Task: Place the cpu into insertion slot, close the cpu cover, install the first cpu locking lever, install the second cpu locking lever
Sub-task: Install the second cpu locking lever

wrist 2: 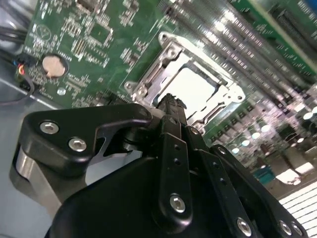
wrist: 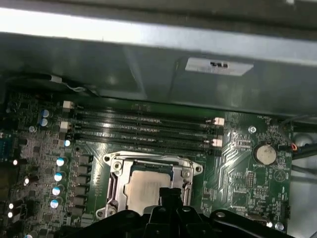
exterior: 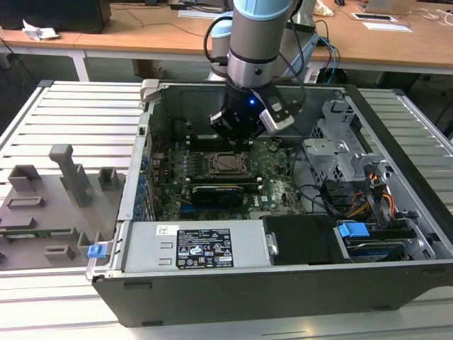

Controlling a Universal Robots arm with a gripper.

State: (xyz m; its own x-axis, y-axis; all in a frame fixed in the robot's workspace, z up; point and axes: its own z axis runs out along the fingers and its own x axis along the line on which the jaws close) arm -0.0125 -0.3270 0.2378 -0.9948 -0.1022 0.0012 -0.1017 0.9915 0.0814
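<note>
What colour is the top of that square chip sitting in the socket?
Silver-grey, a plain metal top. The cpu shows best in the first wrist view.

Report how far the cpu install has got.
Done, by the look of it: the cpu sits in the insertion slot, and the cpu cover lies flat around it. In hand: the gripper hovers at the socket's edge. Left: whether either locking lever is latched cannot be told.

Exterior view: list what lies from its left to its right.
Grey plastic fixture tray → small blue clip → green motherboard under the black end effector → silver metal drive cage → blue drive latch.
</note>
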